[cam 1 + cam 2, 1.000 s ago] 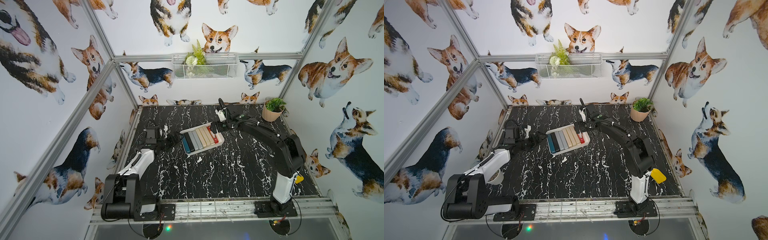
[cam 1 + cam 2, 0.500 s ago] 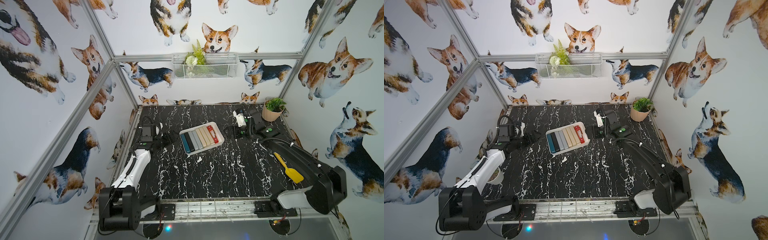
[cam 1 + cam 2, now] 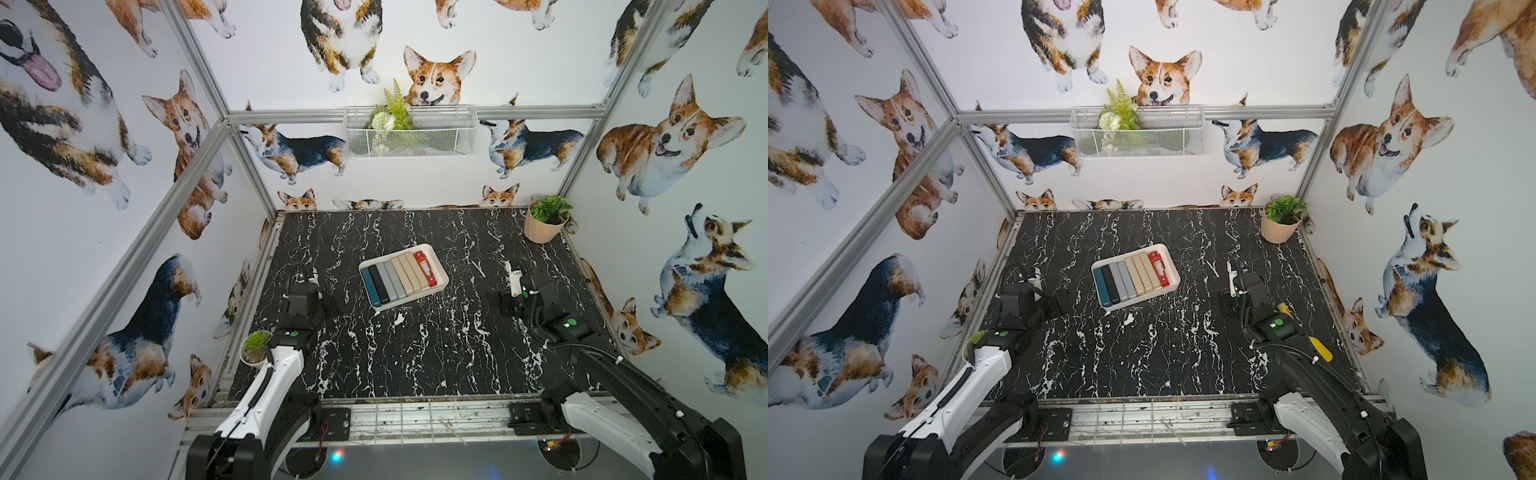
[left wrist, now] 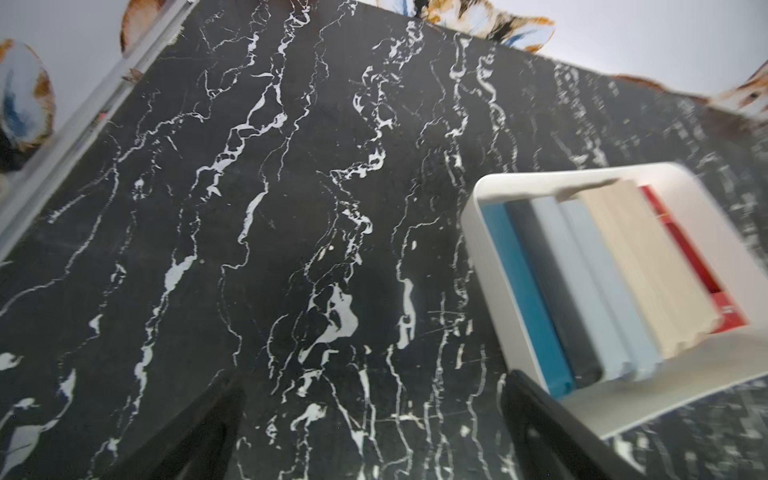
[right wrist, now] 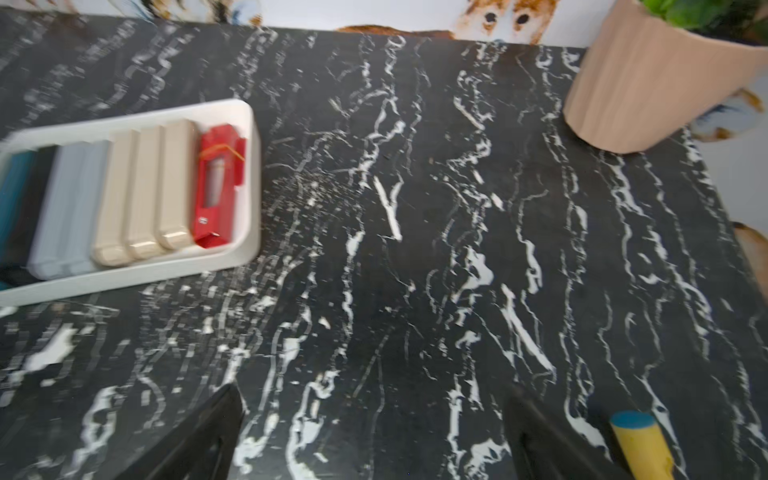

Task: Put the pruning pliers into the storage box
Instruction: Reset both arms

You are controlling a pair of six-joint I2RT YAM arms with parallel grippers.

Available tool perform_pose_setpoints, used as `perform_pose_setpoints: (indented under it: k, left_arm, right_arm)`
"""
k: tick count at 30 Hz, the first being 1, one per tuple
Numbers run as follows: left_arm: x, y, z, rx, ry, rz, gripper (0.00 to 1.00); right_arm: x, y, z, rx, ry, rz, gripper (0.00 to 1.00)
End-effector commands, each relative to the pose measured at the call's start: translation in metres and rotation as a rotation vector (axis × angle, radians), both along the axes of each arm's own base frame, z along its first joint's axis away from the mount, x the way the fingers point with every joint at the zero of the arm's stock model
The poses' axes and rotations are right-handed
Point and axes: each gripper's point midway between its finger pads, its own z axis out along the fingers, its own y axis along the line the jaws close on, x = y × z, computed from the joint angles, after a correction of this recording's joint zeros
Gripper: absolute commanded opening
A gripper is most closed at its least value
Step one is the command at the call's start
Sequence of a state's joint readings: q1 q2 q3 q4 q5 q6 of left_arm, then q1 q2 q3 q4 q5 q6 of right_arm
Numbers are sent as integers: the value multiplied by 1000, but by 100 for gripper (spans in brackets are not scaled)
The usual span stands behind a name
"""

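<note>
The red pruning pliers and seven slim rectangular bars (teal, black, two grey, three beige) are lying side by side inside the shallow white plastic storage box (image 3: 415, 296). The box is sitting on the black marble-patterned table (image 3: 415, 353). Left gripper (image 4: 370, 440) is hovering off the box's teal-bar side, fingers spread wide, holding nothing. Right gripper (image 5: 374, 440) is hovering well off the box's red-pliers side, fingers likewise spread wide, gripping nothing. Yellow long-handled plastic shovel (image 3: 1320, 350) is lying past the right gripper, farther from the box.
</note>
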State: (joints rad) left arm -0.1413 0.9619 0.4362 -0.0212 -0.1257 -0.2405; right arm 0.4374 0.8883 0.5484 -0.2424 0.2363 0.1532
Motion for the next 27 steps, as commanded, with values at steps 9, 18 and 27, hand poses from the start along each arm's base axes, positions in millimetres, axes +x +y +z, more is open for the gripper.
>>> perform_pose_setpoints:
  k: [9, 18, 27]
  left_arm:
    - [51, 5, 14, 325, -354, 59, 100]
    - [59, -4, -8, 357, -445, -10, 100]
    - [62, 0, -9, 335, -430, -13, 100]
  right_arm:
    - [23, -91, 3, 17, -311, -376, 100]
    - [28, -78, -4, 57, -476, -242, 100]
    - [73, -85, -39, 17, -452, -219, 100]
